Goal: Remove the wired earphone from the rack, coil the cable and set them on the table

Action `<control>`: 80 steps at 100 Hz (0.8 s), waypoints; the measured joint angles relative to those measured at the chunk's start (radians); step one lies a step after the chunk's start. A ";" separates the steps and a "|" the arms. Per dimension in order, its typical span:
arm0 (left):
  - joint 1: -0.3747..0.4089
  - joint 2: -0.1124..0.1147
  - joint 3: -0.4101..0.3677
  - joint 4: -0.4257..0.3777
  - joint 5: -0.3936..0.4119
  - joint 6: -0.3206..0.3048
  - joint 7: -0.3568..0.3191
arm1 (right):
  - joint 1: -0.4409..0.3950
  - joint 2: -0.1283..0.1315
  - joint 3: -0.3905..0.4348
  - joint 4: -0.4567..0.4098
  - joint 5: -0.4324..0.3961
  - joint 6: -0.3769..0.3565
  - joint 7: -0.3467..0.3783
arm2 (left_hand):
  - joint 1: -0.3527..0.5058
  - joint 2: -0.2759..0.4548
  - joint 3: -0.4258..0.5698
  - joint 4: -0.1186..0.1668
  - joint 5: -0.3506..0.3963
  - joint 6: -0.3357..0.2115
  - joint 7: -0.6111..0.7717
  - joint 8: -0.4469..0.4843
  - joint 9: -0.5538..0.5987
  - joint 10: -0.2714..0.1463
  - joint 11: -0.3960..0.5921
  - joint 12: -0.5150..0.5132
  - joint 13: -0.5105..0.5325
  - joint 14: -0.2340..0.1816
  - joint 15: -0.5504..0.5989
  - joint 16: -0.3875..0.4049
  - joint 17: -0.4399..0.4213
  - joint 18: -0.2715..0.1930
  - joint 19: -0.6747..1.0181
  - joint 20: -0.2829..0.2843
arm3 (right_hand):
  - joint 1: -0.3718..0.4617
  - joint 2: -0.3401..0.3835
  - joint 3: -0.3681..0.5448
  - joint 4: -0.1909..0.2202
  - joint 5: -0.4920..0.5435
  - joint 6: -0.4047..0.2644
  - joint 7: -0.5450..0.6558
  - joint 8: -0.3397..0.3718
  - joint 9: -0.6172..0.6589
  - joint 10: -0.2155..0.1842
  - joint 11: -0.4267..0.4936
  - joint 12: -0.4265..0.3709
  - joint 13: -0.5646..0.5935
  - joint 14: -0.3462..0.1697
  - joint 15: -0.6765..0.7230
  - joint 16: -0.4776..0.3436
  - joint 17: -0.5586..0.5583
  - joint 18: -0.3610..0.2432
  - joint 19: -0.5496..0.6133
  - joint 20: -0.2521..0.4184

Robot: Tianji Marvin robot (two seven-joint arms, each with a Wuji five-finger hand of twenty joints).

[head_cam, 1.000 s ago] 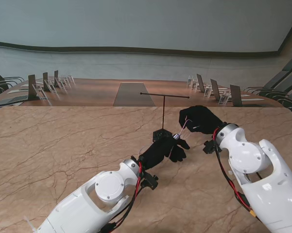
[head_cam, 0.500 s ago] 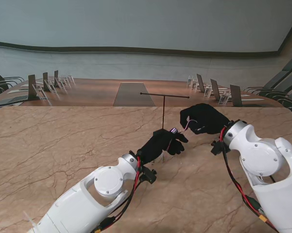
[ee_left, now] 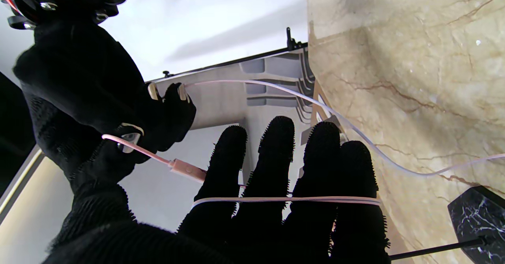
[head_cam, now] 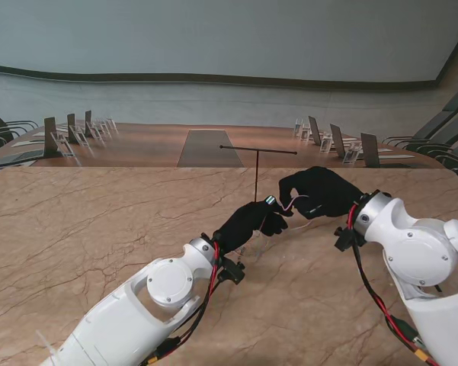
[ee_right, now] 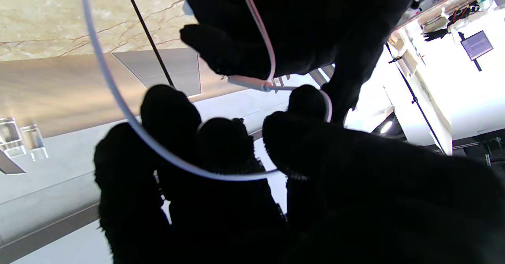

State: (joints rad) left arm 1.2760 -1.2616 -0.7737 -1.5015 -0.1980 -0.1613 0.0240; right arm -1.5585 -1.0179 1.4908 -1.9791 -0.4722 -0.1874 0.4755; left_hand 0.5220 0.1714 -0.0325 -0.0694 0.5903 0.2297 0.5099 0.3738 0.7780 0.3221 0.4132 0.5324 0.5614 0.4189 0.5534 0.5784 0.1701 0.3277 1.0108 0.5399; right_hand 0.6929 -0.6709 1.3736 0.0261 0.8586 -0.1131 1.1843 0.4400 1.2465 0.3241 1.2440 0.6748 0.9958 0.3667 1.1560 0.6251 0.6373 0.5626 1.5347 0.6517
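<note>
The black T-shaped rack point(head_cam: 257, 174) stands mid-table, and no cable hangs on it. My left hand point(head_cam: 253, 219) is just in front of its base point(ee_left: 477, 212), fingers nearly straight. A turn of the pale pink earphone cable point(ee_left: 288, 199) is wound across those fingers. My right hand point(head_cam: 320, 191) is close on the right and pinches the same cable point(head_cam: 292, 204) between thumb and fingertips. The inline remote point(ee_left: 187, 169) hangs between the two hands. A loose white loop point(ee_right: 118, 98) arcs over my right fingers point(ee_right: 197, 165). The earbuds cannot be made out.
The marble table point(head_cam: 91, 229) stretches wide to the left and in front of me. Beyond its far edge lies a brown conference table point(head_cam: 137, 145) with name stands and chairs. The rack's thin rod point(ee_right: 150, 35) rises close beside both hands.
My left hand has lifted and moved farther from me, toward the rack. The right hand has shifted a little left, so the hands are closer and the cable between them is shorter.
</note>
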 measured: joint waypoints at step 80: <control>-0.006 -0.007 -0.022 -0.003 0.028 -0.014 0.046 | -0.111 -0.003 -0.048 -0.069 -0.049 0.141 -0.040 | -0.061 0.000 0.001 0.000 -0.103 0.000 -0.054 -0.015 -0.084 -0.034 -0.095 -0.102 -0.092 -0.069 -0.144 -0.070 -0.080 -0.096 -0.127 -0.088 | -0.042 0.126 -0.160 0.003 -0.180 0.075 -0.003 -0.133 -0.151 0.050 -0.134 -0.082 -0.144 0.034 -0.109 -0.035 -0.167 -0.013 -0.084 -0.031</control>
State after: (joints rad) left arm 1.2703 -1.2687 -0.7960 -1.5044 -0.1705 -0.1751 0.0702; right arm -1.6694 -1.0208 1.4427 -2.0476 -0.5208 -0.0465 0.4355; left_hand 0.4614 0.1714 -0.0316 -0.0694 0.4870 0.2297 0.4559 0.3588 0.6945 0.2884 0.3185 0.4309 0.4696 0.3499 0.4097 0.5083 0.0902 0.2317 0.8838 0.4519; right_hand 0.6513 -0.5450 1.2141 0.0290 0.6782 -0.0381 1.1812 0.3069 1.0950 0.3736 1.1103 0.5929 0.8518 0.4005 1.0466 0.5902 0.4700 0.5500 1.4504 0.6210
